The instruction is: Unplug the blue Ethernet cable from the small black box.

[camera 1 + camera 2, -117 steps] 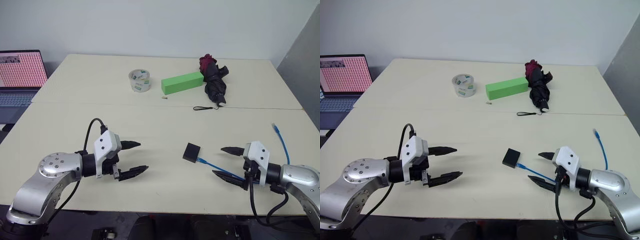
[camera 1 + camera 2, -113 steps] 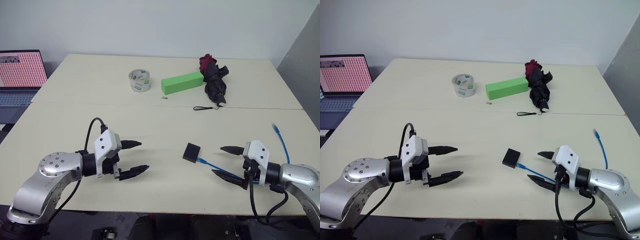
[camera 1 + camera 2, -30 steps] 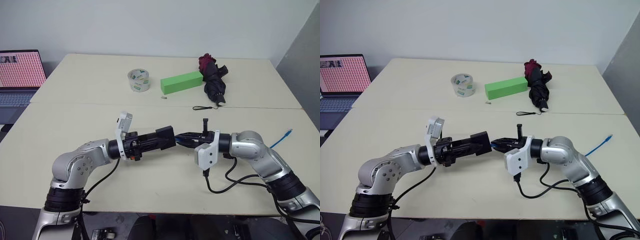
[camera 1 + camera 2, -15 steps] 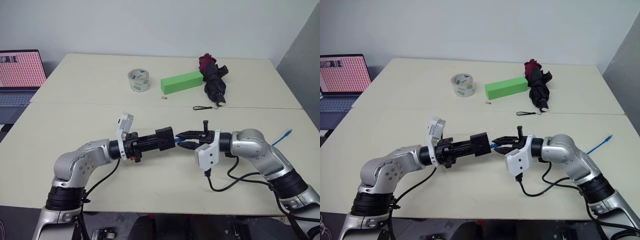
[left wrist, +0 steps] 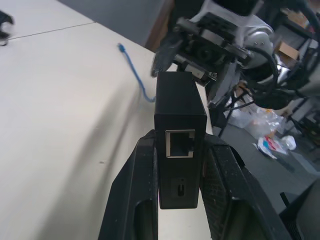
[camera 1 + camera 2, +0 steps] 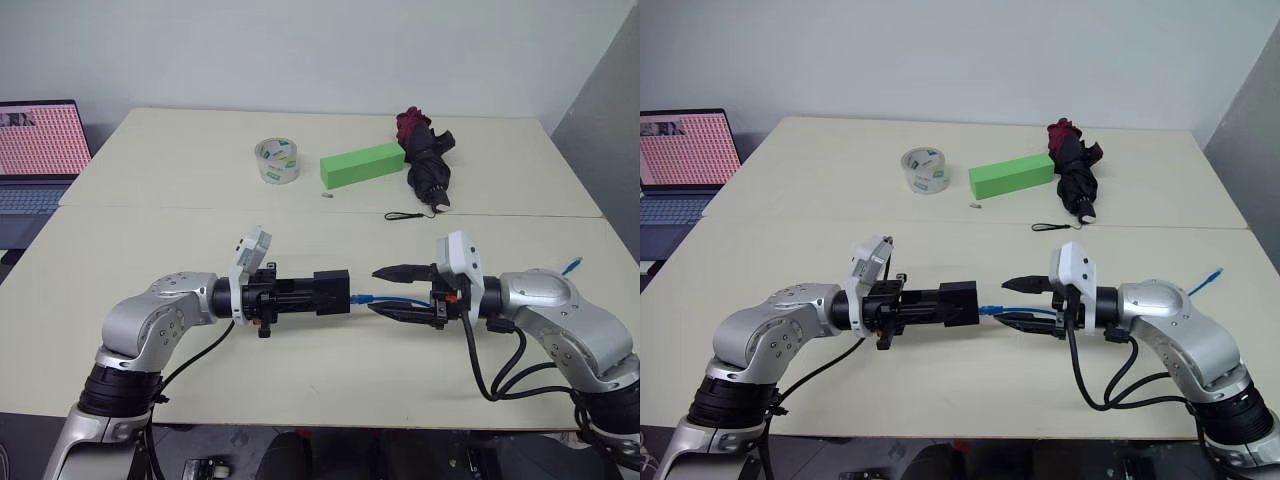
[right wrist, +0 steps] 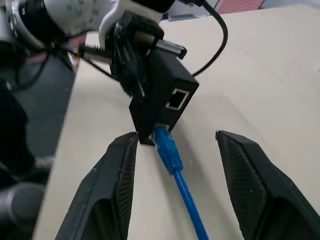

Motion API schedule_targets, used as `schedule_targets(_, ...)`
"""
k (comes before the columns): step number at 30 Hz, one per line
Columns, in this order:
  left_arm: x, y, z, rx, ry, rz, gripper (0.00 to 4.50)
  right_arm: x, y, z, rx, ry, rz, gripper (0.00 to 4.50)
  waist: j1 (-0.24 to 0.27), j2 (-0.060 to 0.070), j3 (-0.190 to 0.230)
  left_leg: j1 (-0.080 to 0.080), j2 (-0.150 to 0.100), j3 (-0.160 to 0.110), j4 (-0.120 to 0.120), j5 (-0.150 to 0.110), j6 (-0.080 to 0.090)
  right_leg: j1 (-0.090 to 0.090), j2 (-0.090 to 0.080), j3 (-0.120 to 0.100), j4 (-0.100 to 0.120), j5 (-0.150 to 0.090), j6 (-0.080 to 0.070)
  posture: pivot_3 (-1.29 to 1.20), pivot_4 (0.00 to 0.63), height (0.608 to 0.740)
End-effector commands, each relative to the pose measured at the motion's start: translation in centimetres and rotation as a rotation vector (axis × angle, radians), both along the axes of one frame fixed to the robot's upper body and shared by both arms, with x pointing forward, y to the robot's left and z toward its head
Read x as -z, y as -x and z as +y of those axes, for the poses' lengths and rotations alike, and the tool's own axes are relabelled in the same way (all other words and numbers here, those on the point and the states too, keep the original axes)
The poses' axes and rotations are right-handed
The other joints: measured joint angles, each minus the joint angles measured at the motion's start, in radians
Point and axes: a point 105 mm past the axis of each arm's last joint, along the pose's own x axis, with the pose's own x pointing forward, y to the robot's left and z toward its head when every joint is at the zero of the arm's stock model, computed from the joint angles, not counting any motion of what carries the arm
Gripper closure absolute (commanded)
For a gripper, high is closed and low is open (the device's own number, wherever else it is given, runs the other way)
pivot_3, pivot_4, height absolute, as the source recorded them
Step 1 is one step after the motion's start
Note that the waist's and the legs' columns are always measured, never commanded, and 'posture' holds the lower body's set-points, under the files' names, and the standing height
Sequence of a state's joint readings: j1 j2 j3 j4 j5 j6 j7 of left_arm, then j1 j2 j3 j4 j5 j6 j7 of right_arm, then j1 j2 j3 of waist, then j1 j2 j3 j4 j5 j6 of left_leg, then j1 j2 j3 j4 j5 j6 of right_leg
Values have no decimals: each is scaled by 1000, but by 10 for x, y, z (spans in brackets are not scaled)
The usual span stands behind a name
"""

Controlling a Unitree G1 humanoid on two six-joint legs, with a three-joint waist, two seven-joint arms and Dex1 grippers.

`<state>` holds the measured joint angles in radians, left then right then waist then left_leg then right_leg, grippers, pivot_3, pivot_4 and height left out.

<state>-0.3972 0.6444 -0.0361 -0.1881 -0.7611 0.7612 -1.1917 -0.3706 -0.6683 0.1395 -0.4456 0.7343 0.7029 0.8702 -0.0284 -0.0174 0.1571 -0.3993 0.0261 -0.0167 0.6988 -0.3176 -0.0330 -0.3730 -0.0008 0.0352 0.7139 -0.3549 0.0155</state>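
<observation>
Fingers of the left end effector (image 6: 318, 293) clamp the small black box (image 6: 331, 292) from both sides above the pale surface (image 6: 300, 230). Facing it, the right end effector (image 6: 392, 292) stands open, its two fingers straddling the blue Ethernet cable (image 7: 172, 160), whose plug sits in the box's lower port. Farther back lie a tape roll (image 6: 277, 161), a green block (image 6: 363, 164), a folded umbrella (image 6: 425, 165) and a laptop (image 6: 38, 150).

pale table (image 6: 150, 210) with tape roll (image 6: 277, 162), green block (image 6: 362, 165), folded umbrella (image 6: 426, 160), open laptop (image 6: 36, 160)
</observation>
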Motion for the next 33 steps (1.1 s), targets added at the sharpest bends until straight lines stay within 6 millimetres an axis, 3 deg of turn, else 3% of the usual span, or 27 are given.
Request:
schedule_targets(1, -15, 5, -5, 43, 10, -74, 3725, -10, 6, 7, -25, -40, 67, 1884, 0, 0, 0, 0, 0, 0, 0, 0, 0, 0, 0, 0, 0, 0, 0, 0, 150, 740)
schedule_targets(15, -16, 6, -5, 27, 14, -85, 3725, -6, 7, 11, -67, -33, 151, 1884, -1, 0, 0, 0, 0, 0, 0, 0, 0, 0, 0, 0, 0, 0, 0, 0, 150, 740)
schedule_targets(18, -16, 6, -5, 27, 13, -86, 3725, -4, 6, 10, -66, -20, 154, 2309, -1, 0, 0, 0, 0, 0, 0, 0, 0, 0, 0, 0, 0, 0, 0, 0, 150, 740)
schedule_targets(25, -14, 10, -3, 45, -6, -89, 3725, -3, 4, 6, -81, -12, 175, 3873, -1, 0, 0, 0, 0, 0, 0, 0, 0, 0, 0, 0, 0, 0, 0, 0, 150, 740)
schedule_targets(30, -12, 13, -3, 64, -19, -91, 3726, -4, 6, 4, -108, -4, 191, 4447, -1, 0, 0, 0, 0, 0, 0, 0, 0, 0, 0, 0, -1, 0, 0, 0, 150, 740)
schedule_targets(33, -11, 15, -3, 74, -21, -90, 3726, -4, 7, 4, -120, 0, 196, 4445, -1, 0, 0, 0, 0, 0, 0, 0, 0, 0, 0, 0, -1, 0, 0, 0, 150, 740)
